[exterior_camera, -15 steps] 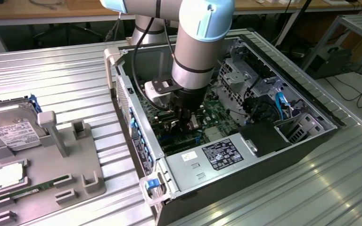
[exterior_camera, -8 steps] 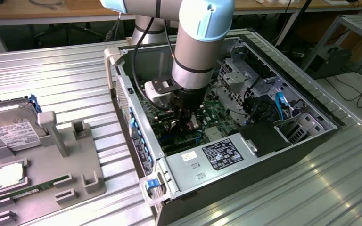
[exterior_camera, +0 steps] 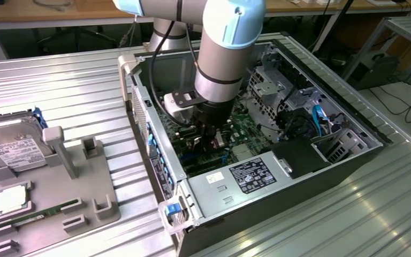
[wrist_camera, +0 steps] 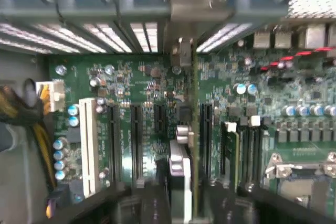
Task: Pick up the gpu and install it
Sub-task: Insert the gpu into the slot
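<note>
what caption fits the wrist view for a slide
Gripper holds the gpu edge-on above the green motherboard, lined up with its black expansion slots.

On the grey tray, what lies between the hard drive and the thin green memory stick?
A square silver chip lies between them, as the exterior view shows.

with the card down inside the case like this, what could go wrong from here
1. In the wrist view the gpu stands edge-on over the motherboard, beside the black slots; if it is off the slot line, it could press on nearby parts.
2. In the exterior view the gripper is deep in the computer case, close to the parts on the motherboard, so a sideways move might snag.
</note>
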Tool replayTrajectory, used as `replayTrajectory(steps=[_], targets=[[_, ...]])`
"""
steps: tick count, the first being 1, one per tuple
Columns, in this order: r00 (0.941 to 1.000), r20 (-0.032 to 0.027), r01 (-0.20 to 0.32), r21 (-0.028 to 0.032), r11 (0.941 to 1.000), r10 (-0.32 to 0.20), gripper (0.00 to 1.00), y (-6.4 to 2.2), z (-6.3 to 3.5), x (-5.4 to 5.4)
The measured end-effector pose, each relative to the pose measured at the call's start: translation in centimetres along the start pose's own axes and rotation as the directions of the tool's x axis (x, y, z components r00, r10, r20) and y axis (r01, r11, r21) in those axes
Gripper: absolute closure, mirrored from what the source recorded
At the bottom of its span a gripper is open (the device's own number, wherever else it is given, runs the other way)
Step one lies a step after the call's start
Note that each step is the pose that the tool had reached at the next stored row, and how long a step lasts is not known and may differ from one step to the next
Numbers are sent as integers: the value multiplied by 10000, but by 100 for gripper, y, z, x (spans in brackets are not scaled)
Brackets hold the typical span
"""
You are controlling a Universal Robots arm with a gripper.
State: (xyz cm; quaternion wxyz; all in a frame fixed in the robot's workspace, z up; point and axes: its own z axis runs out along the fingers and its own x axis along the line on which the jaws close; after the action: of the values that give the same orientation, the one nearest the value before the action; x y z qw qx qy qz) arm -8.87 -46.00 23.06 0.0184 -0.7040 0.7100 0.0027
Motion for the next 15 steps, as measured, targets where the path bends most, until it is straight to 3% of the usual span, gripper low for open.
replayTrajectory(steps=[1,6,15], targets=[[10000,-16,1,-8,10000,-1,64,0,-13,0],[10000,-12,3,35,10000,-3,64,-2,-113,-13],[10000,-16,7,188,9998,-6,64,-9,-432,-64]])
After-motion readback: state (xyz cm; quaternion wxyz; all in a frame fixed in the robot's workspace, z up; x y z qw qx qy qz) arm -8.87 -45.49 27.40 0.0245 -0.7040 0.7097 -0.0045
